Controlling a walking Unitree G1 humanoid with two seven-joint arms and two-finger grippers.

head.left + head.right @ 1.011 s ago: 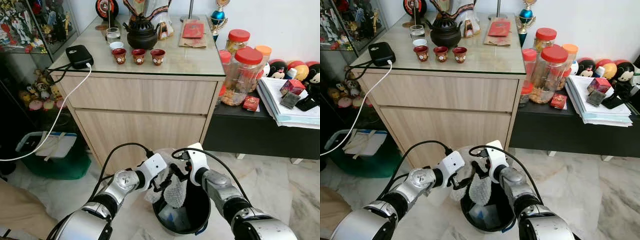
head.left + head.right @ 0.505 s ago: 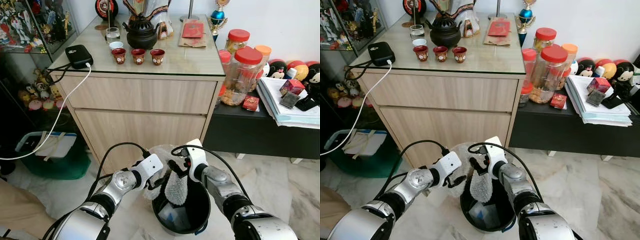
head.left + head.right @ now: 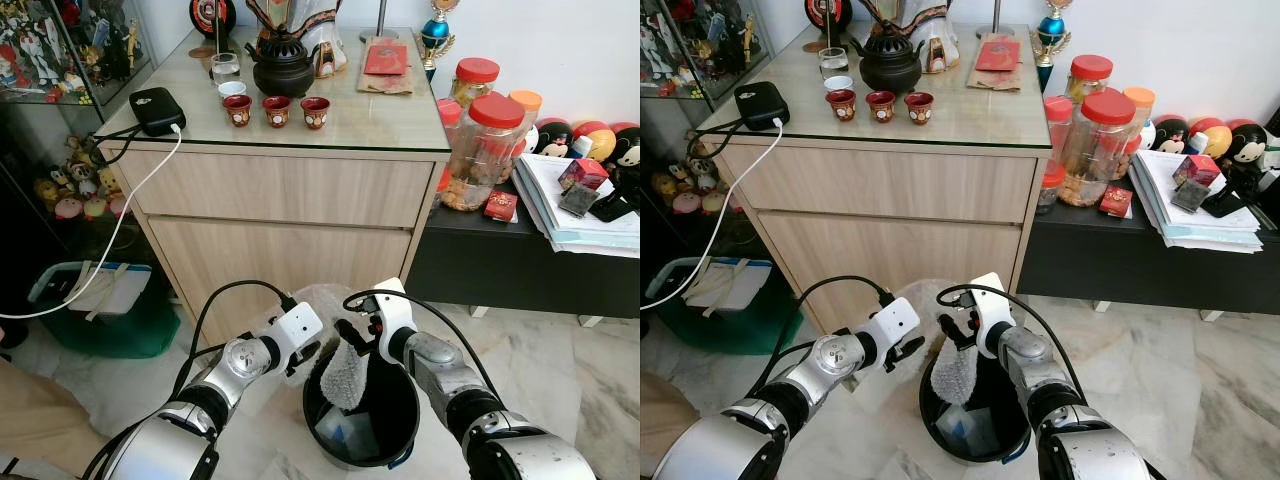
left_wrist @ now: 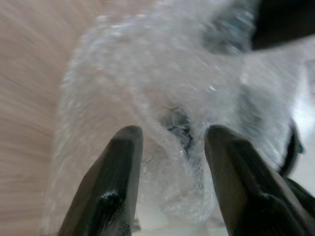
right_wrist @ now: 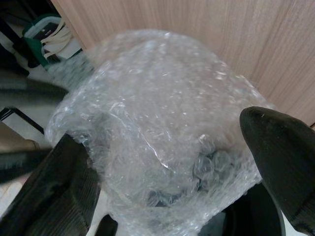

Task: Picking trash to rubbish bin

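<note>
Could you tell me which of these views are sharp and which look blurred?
Left and right eye views: sharp, evenly lit. Left wrist view: bubble wrap smeared, fingers crisper. Right wrist view: wrap crisp at centre, its fingers soft, dark streaks at one edge.

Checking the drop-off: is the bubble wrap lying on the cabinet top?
No, the bubble wrap hangs over the black bin, at the right gripper.

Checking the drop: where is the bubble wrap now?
The bubble wrap hangs over the black bin, beside the right gripper, before the wooden cabinet.
</note>
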